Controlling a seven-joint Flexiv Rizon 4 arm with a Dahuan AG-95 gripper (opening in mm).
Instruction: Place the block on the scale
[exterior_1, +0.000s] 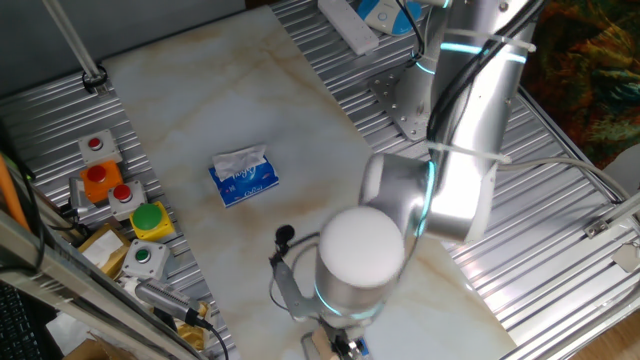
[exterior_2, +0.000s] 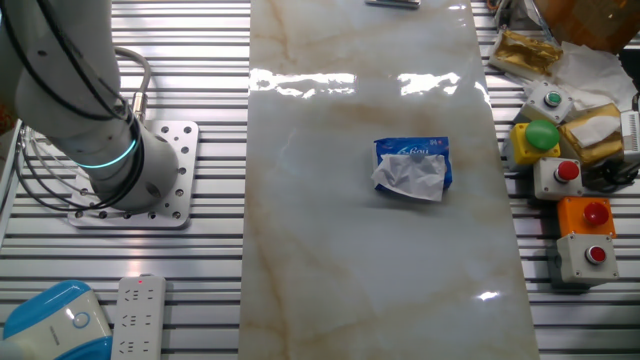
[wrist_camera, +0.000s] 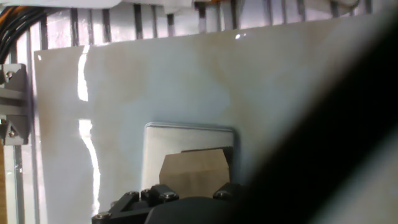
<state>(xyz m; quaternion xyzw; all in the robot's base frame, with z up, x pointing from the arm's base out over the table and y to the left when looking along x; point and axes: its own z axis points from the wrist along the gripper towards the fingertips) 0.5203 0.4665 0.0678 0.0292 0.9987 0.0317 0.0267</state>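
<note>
In the hand view the light-tan wooden block (wrist_camera: 194, 172) sits right in front of my gripper (wrist_camera: 193, 202) and looms large, overlapping the near part of the flat grey scale (wrist_camera: 186, 135) on the marble top. The block seems held in the jaws above the scale; the fingertips themselves are hidden. A dark blur covers the right of that view. In one fixed view the arm's wrist (exterior_1: 358, 255) hides the gripper at the bottom edge. Only a tan bit (exterior_1: 320, 345) and a blue bit (exterior_1: 356, 348) show beneath it. The other fixed view shows neither block nor scale.
A blue-and-white tissue pack (exterior_1: 243, 177) lies mid-table, also in the other fixed view (exterior_2: 412, 167). Button boxes (exterior_1: 120, 195) stand along one side (exterior_2: 575, 190). The arm's base (exterior_2: 120, 170) and a power strip (exterior_2: 138, 315) are on the ribbed metal.
</note>
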